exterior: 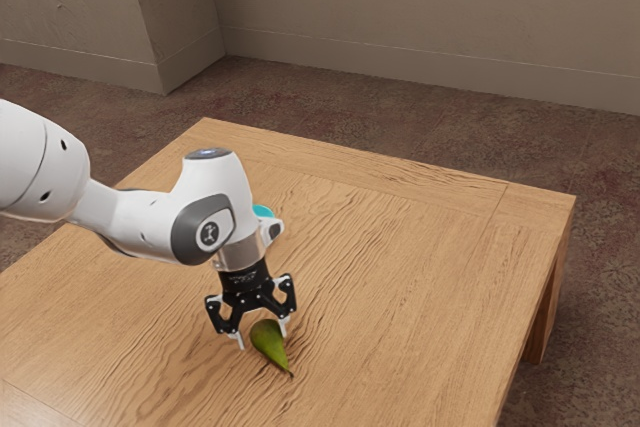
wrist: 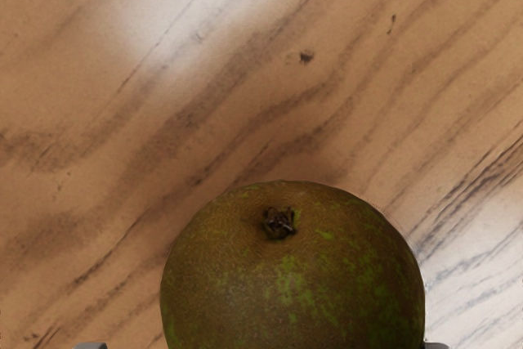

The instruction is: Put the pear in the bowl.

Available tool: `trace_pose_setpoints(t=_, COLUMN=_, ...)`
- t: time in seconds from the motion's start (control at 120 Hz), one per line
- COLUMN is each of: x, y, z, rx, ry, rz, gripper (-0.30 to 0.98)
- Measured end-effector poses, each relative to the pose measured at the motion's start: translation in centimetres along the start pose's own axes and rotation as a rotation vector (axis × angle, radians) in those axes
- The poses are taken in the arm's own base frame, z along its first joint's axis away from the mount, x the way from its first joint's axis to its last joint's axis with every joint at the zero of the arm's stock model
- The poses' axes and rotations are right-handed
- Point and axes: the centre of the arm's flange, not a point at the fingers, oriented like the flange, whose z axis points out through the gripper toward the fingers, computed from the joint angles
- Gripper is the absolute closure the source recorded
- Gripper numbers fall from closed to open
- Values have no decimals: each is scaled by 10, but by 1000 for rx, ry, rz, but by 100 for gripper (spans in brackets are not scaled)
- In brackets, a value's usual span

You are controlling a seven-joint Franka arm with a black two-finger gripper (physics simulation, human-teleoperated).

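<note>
A: Exterior view: what is the status?

B: The black, two-finger hand [exterior: 262,340] is straddling the thick end of the green, tapering pear [exterior: 270,345]. Its fingers are standing spread, not pinching. The pear is lying on the brown wooden desk [exterior: 400,277]. A teal, rounded object, presumably the bowl [exterior: 264,212], is showing partly behind the arm [exterior: 214,197].

A: Which steps are remaining?

B: Positioning is looking nearly complete; closing, lifting, carrying and releasing are remaining.

A: Orientation?

B: The stem end [exterior: 290,374] is pointing away from the hand, toward the exterior view's lower right. The long axis is running along that same slant.

A: Wrist view?

B: The blossom end [wrist: 279,223] is facing the camera. One grey fingertip [wrist: 91,346] is standing apart from the skin; the other [wrist: 437,346] is standing against it or just beside, and I am not managing to tell which.
</note>
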Motion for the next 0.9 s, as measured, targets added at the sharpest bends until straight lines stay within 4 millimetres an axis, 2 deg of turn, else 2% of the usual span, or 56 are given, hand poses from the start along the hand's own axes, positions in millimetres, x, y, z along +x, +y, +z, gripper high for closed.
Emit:
trace_pose_setpoints(t=0.25, x=11, y=6, z=5, rx=-12, ry=5, rz=-25, gripper=22)
trace_pose_setpoints(t=0.633, x=14, y=5, z=19, rx=-4, ry=-6, rz=-48, gripper=23)
trace_pose_setpoints(t=0.9, x=15, y=6, z=21, rx=-5, ry=-3, rz=-50, gripper=34)
